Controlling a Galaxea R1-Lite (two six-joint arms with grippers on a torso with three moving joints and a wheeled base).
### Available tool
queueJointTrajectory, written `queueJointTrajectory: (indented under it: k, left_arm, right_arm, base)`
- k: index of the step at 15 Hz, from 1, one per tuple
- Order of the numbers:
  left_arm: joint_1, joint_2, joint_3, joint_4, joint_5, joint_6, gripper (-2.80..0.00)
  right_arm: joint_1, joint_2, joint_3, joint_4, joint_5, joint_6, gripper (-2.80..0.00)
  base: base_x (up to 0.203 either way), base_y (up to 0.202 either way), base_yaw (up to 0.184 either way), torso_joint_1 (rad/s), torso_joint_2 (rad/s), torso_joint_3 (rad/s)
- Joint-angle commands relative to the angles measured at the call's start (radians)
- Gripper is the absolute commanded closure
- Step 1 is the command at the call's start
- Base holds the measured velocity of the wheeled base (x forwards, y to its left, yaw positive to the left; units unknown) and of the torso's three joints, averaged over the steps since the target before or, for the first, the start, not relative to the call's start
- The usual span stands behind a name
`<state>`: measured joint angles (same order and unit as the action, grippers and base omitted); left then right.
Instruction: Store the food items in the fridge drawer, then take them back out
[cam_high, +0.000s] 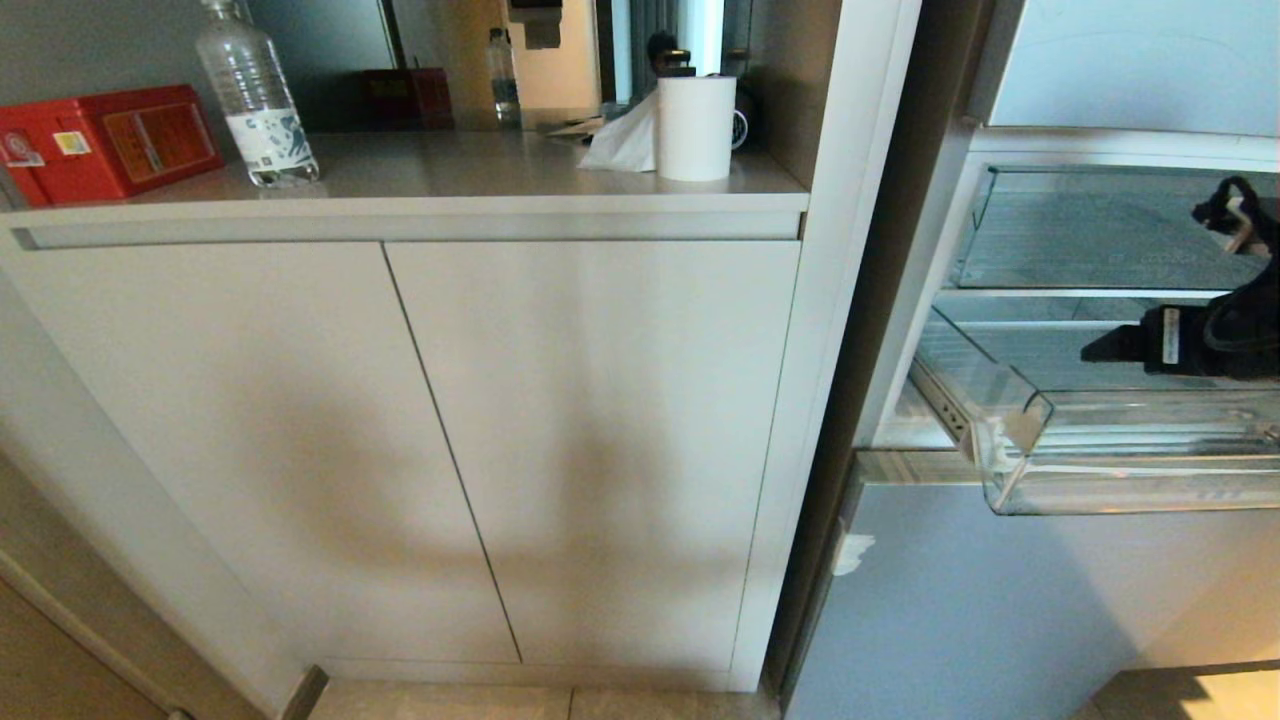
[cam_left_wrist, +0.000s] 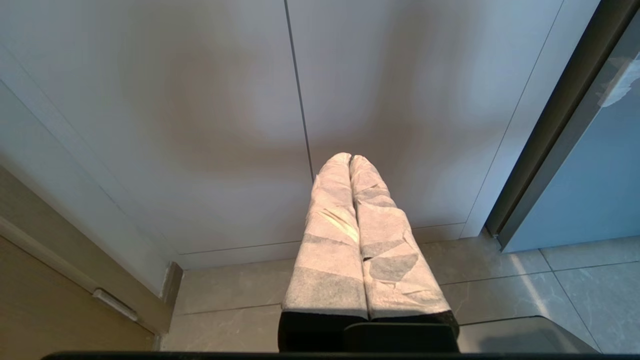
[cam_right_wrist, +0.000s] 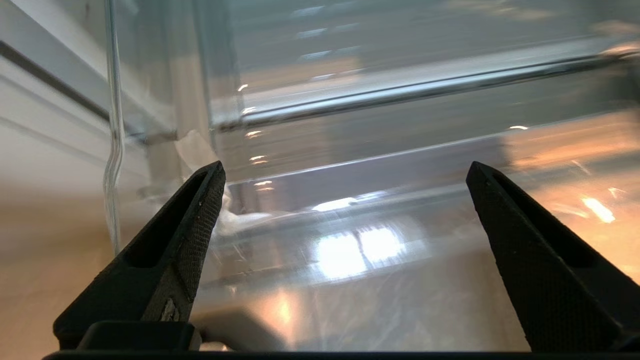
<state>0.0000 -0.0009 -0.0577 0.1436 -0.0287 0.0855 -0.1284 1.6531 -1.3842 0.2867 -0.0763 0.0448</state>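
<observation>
The wide, shallow transparent plastic fridge drawer (cam_high: 1010, 420) with a ribbed floor and a curved clear front lip stands pulled out of the tall pale blue-grey glossy fridge (cam_high: 1000, 600), just above the fridge's lower door panel. The black right gripper (cam_right_wrist: 345, 172) reaches in over the drawer from the side away from the cabinet, its two textured black fingers (cam_right_wrist: 200, 220) spread wide with nothing between them; through the gap only the drawer's clear walls and shining floor show. In the head view its dark tip (cam_high: 1105, 350) hangs above the drawer's floor, though whether it touches the plastic is hard to judge. No round red-orange food piece can be made out in the visible part of the drawer.

The left gripper (cam_left_wrist: 350, 159), its fingers wrapped in pale paper-like tape, is pressed closed and empty, pointing at the white two-door cabinet (cam_high: 420, 440) beside the fridge, low near the grey tiled floor (cam_left_wrist: 500, 280).
</observation>
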Motion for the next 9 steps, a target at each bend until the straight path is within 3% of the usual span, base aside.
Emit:
queueJointTrajectory:
  k: [1,2,5,9]
  left_arm:
    - [0.000,-0.001,0.000,0.001,0.000,0.000,0.00]
    - [0.000,-0.001,0.000,0.001,0.000,0.001,0.00]
    - [0.001,-0.001,-0.001,0.001,0.000,0.001,0.00]
    - [0.000,-0.001,-0.001,0.001,0.000,0.000,0.00]
  right_arm:
    - [-0.017,0.138,-0.069,0.010,0.029,-0.001,-2.80]
    - [-0.022,0.160,-0.090,0.017,0.039,-0.002,-2.80]
    - [-0.027,0.193,-0.192,0.211,0.056,-0.002,-2.80]
    - [-0.034,0.118,-0.237,0.400,0.062,-0.011,-2.80]
  base:
    - [0.000,0.000,0.000,0.000,0.00,0.000]
    - [0.000,0.000,0.000,0.000,0.00,0.000]
    - [0.000,0.000,0.000,0.000,0.00,0.000]
    - [0.000,0.000,0.000,0.000,0.00,0.000]
